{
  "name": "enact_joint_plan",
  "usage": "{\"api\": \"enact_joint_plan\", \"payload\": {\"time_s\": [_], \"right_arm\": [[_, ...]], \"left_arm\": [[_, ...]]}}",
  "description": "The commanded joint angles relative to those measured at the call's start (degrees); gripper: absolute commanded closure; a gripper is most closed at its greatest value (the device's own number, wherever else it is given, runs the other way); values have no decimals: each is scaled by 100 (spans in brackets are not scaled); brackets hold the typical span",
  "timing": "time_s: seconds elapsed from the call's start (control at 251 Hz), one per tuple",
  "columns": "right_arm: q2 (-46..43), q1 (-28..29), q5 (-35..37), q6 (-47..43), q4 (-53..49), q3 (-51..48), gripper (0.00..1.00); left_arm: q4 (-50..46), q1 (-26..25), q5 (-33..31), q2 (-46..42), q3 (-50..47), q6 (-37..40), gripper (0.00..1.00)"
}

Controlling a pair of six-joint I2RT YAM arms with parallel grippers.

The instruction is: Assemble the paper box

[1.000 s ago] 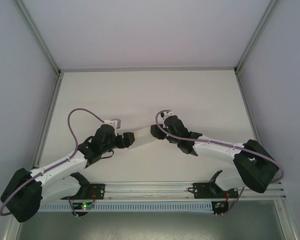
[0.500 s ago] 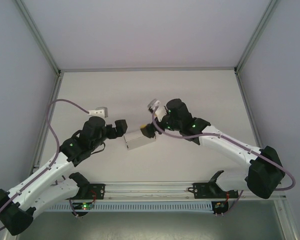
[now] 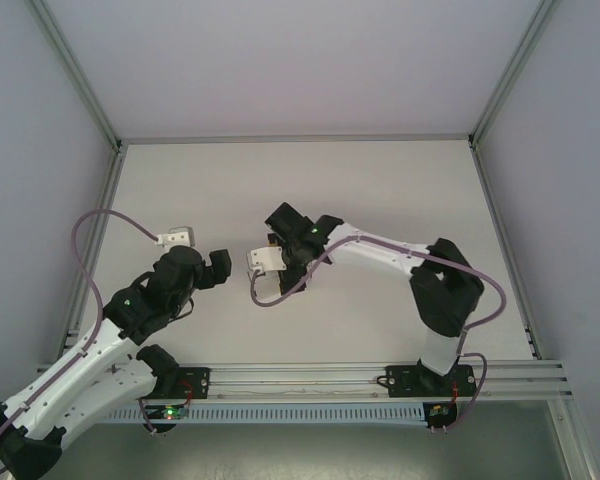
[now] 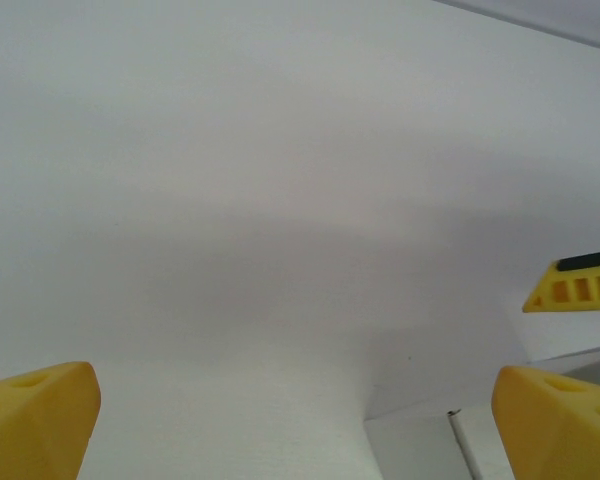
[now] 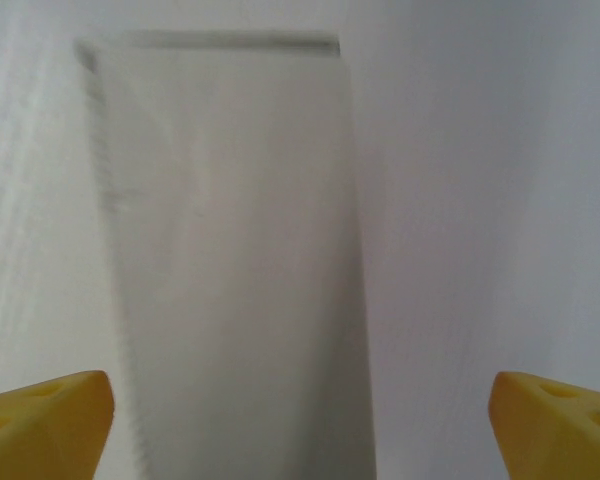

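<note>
Checking the wrist feeds first: the left gripper (image 4: 300, 425) is standing wide open, its yellow fingertips (image 4: 35, 415) sitting in the two bottom corners of the frame and nothing is caught between them. I am seeing a pale, straight-edged corner of the paper box (image 4: 415, 450) lying on the white table (image 4: 230, 150) at the lower right of that frame, apart from both tips. One yellow finger (image 4: 575, 288) of the other arm is showing at the right edge, just above the box. The right gripper (image 5: 300, 420) is also standing open, yellow tips in both bottom corners. The box is running up the centre-left of that frame as a long white rectangle lying flat. Its far end is reaching near the top edge, and it is lying between the tips without touching either. From overhead, the left arm (image 3: 90, 350) is angling up from the lower left. The right arm (image 3: 380, 248) is reaching from the lower right across to the middle of the frame. I am seeing the two wrists near each other but apart.
</note>
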Motion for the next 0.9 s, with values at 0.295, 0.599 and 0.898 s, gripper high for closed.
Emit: {"api": "enact_joint_plan", "payload": {"time_s": [0.295, 0.599, 0.898], "right_arm": [[-347, 538, 2479, 357, 724, -443, 60], [-602, 629, 5031, 823, 2908, -1726, 61], [-928, 943, 4436, 1112, 3644, -3196, 43]], "left_arm": [[-127, -59, -102, -345, -294, 24, 0], [-171, -59, -249, -665, -467, -102, 0], [-197, -58, -212, -455, -401, -113, 0]]}}
